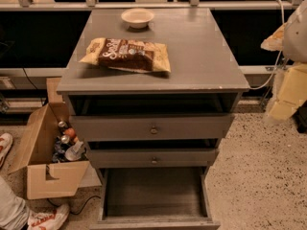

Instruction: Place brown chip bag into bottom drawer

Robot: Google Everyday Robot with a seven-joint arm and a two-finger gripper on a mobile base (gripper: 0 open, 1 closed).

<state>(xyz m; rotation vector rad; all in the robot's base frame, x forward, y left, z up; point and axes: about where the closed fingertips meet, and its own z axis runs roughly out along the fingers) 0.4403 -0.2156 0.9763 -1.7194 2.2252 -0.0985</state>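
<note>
Camera view, looking down on the front of a grey three-drawer cabinet. The bag (127, 55) lies flat on the surface (201, 56), in its left half, nearer the front edge than the back, long side roughly parallel to the front edge. A pale bowl (137, 17) stands at the middle of the back edge, well apart from the bag.

The bottom drawer (153, 220) is pulled out towards the viewer. Its dark floor is bare and nothing has been put in it.

The pincer (288, 92) is taken to be the pale, yellowish mass beyond the right edge of the surface, well above the cabinet top and well apart from the bag. Whether it is released or clenched cannot be told. It holds nothing that can be made out.

Progress, as judged: the drawer stands ready, so the opening step appears done. Reaching, grasping, carrying and lowering the bag are all left to do.

Surroundings: the top drawer (153, 128) and middle drawer (153, 158) sit slightly out, with dark gaps above them. Their fronts overhang the rear of the bottom drawer, so a descent would likely need to clear them and come down near its front. On the floor to the left stands an open cardboard box (55, 178) holding cans and bottles. A person's shoe (45, 219) shows at the lower left corner. Neither lies between the bag and the drawer.
</note>
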